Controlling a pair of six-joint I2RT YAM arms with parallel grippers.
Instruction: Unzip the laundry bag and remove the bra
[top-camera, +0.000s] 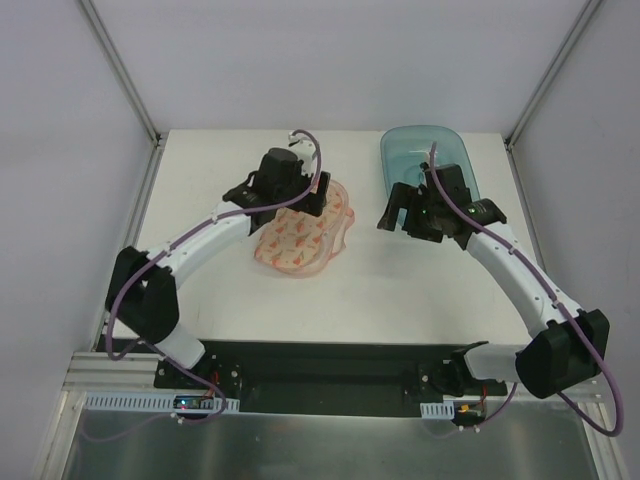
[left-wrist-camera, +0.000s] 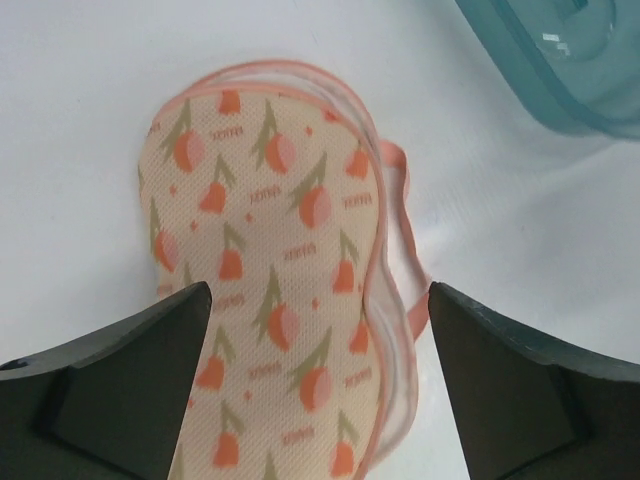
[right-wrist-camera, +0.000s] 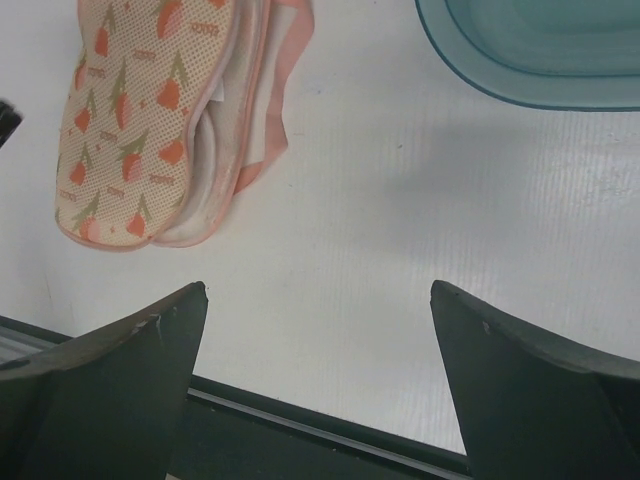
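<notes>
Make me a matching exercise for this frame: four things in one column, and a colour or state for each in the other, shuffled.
1 laundry bag
2 plastic basin
3 left gripper
4 right gripper

A open over the tabletop
B translucent teal
C peach, flower print
D open over the bag

Pairs: 1-C, 2-B, 3-D, 4-A

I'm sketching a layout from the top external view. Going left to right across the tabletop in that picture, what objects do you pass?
laundry bag → teal basin
</notes>
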